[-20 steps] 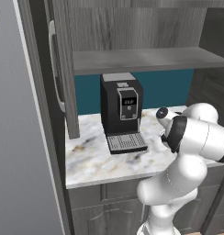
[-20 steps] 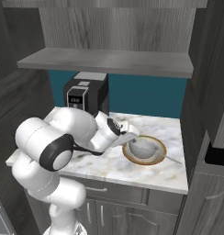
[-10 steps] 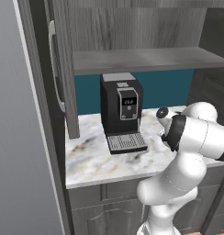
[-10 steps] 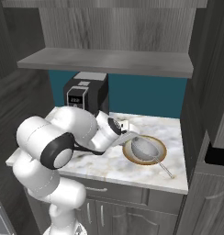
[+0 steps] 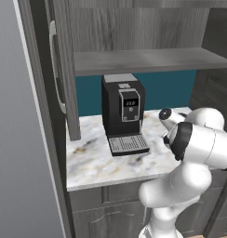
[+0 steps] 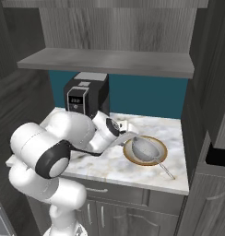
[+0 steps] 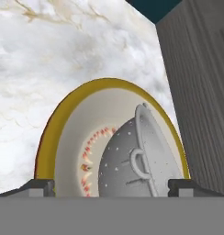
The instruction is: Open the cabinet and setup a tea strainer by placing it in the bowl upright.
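On the marble counter, at about four o'clock from the coffee machine, the tan bowl was seen with the tea strainer resting in it, handle run out over the rim toward five o'clock. The gripper was held just at the bowl's nine o'clock side, fingers spread wide, nothing gripped. The cabinet was seen open above.

The white arm bends forward and to its right at elbow height, forearm reaching out level. The gripper tilts downward at its end, fingers spread wide apart with nothing clamped between them.
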